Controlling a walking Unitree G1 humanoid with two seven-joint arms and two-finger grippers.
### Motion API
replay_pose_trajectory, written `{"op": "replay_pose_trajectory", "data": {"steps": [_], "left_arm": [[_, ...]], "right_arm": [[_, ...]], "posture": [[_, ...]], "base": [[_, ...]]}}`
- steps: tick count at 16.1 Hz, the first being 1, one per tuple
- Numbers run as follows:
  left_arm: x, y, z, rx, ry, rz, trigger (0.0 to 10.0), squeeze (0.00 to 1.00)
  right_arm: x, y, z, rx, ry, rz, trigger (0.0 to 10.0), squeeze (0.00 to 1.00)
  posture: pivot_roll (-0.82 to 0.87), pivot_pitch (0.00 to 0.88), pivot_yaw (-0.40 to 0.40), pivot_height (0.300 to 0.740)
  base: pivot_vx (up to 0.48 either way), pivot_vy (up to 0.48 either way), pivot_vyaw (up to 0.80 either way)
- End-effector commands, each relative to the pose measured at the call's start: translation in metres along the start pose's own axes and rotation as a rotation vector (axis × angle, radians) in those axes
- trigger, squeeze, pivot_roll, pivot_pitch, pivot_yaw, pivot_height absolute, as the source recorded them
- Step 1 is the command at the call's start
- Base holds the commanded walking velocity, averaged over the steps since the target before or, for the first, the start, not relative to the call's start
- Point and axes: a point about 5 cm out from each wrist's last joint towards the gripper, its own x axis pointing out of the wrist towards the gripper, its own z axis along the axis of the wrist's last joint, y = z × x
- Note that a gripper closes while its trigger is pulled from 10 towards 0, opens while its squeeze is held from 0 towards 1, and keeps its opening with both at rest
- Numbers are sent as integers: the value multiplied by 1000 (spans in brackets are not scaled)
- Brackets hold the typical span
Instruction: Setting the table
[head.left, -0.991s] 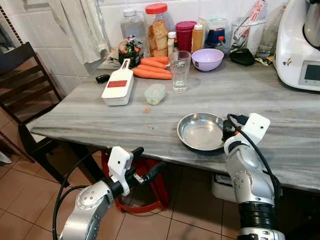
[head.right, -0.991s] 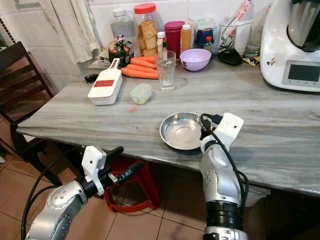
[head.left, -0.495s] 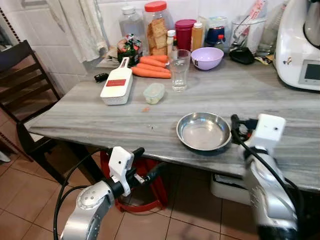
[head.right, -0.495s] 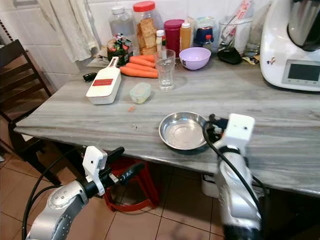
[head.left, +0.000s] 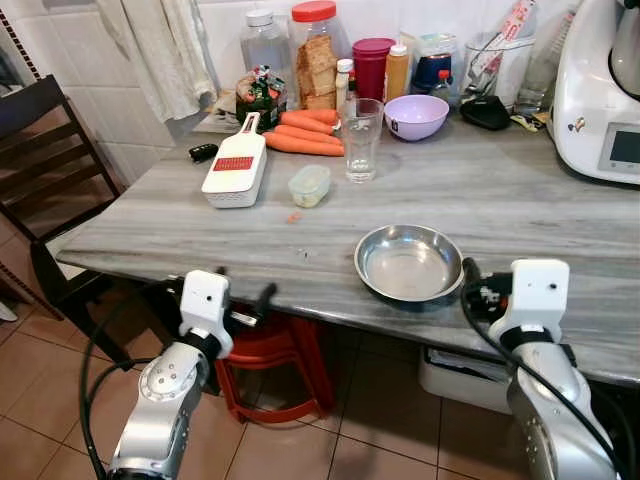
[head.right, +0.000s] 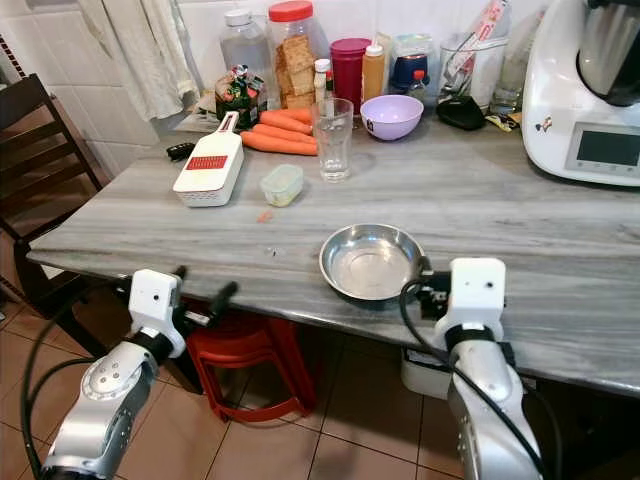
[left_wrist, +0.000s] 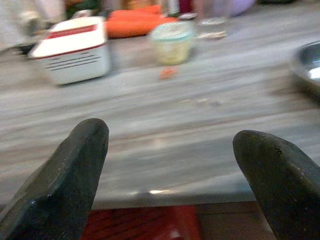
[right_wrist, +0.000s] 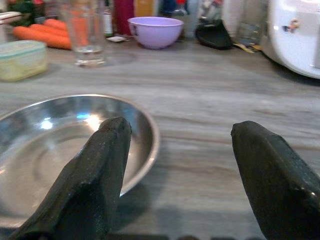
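- Our right gripper has pulled back from the round shiny steel bowl. A second ago it was right at the rim; now it waits at the table's near edge, just beside the bowl.
- Its two black fingers are spread wide and hold nothing.
- Our left gripper has moved level from in front of the table to the near edge. Its fingers are wide open and empty too.
- The bowl sits flat on the grey stone table, near the front edge. We think the bowl is set down and we can get the next thing.
- The bowl is smooth, shallow and slippery.
- Farther back stands a tall clear drinking glass, hard and easy to tip.
- Near it sit a small purple plastic bowl and long orange carrots.
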Motion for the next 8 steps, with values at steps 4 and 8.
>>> {"op": "replay_pose_trajectory", "data": {"steps": [4, 8], "left_arm": [[2, 7, -3, 13, 4, 94, 10000, 0], [5, 1, -5, 0, 12, 126, 10000, 0]], "right_arm": [[-5, 2, 9, 99, -20, -13, 10000, 1000], [-3, 13, 17, -11, -82, 73, 10000, 0]], "posture": [[-141, 19, 103, 740], [-134, 22, 105, 740]], "base": [[0, 0, 0], [0, 0, 200]]}}
